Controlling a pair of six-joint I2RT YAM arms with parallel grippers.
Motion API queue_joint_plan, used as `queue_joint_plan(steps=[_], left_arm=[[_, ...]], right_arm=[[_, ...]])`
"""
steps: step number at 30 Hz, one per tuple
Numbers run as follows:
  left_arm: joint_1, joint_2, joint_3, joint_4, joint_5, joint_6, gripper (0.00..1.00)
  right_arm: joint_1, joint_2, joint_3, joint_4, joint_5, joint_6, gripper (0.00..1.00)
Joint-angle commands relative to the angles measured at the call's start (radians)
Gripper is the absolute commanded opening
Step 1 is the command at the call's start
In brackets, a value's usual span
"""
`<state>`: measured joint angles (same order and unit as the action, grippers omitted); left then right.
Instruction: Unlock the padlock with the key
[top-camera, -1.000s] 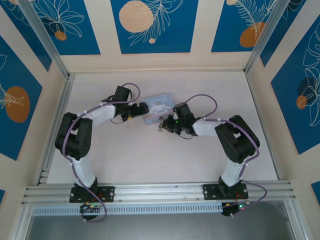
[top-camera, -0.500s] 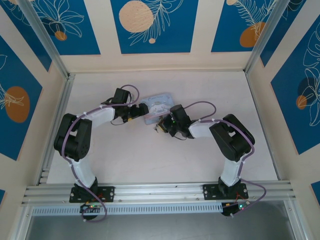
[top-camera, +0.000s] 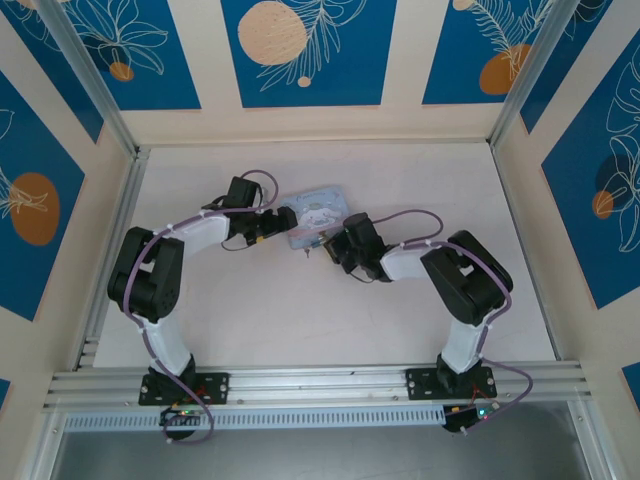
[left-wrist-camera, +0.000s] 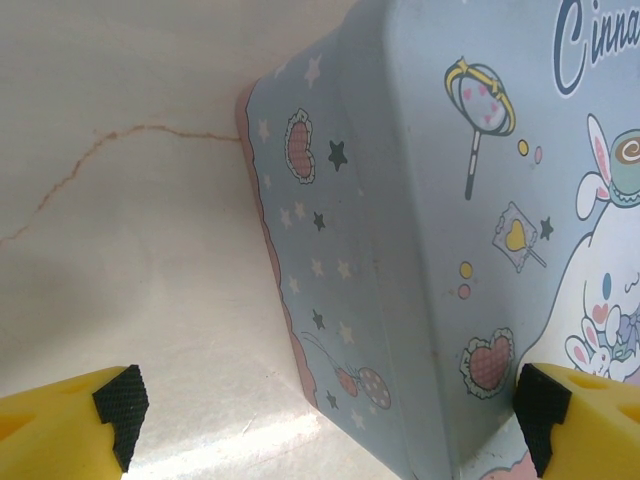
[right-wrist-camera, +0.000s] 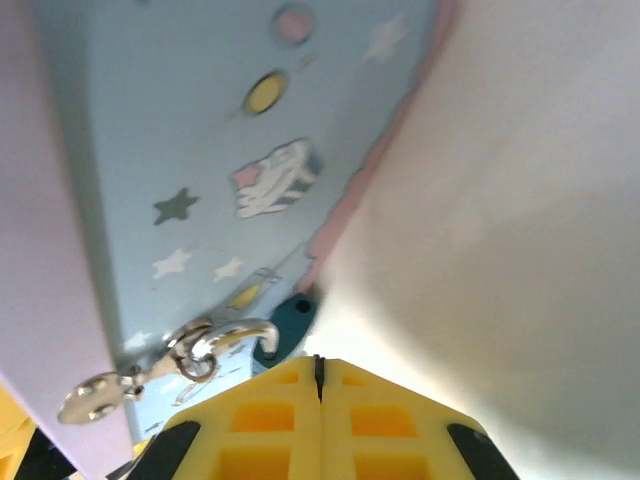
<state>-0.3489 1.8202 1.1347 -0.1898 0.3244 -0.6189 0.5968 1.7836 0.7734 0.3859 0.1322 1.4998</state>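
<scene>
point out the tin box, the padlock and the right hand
tin box (left-wrist-camera: 330, 250), left wrist view, on its starred side face
padlock (right-wrist-camera: 290, 318), right wrist view, on its dark body
right hand (right-wrist-camera: 318, 372), right wrist view, on the seam between its shut fingertips

**Table (top-camera: 300, 320) and its load**

Surface flat, cream-white, matte. The left wrist view shows a thin reddish hairline mark (left-wrist-camera: 100, 150) running across it. One pale blue patterned tin box (top-camera: 318, 214) lies on it toward the far middle, its pink-trimmed bottom edge touching the surface. A dark blue-grey padlock (right-wrist-camera: 283, 322) sits at that bottom edge; whether it touches the surface cannot be told.
</scene>
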Motion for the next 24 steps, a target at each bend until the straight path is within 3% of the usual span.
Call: queue_joint_plan(steps=[1,4,9,11,24], left_arm=[[0.0,0.027,-0.036,-0.103,-0.015,0.016,0.95],[0.001,0.027,-0.036,-0.104,-0.015,0.016,0.95],[0.001,0.03,-0.035,-0.102,-0.01,0.014,0.95],[0.001,0.031,-0.036,-0.1,-0.007,0.012,0.95],[0.001,0.026,-0.032,-0.109,-0.004,0.016,0.94]], right_arm=[[-0.018,-0.09,-0.067,0.028,0.086,0.008,0.0],[-0.028,-0.129,-0.093,0.023,0.07,-0.03,0.0],[-0.018,-0.12,-0.082,0.061,-0.009,-0.122,0.34],[-0.008,-0.103,-0.074,0.085,-0.029,-0.139,0.4],[0.03,0.013,0.008,0.123,-0.07,-0.156,0.39]])
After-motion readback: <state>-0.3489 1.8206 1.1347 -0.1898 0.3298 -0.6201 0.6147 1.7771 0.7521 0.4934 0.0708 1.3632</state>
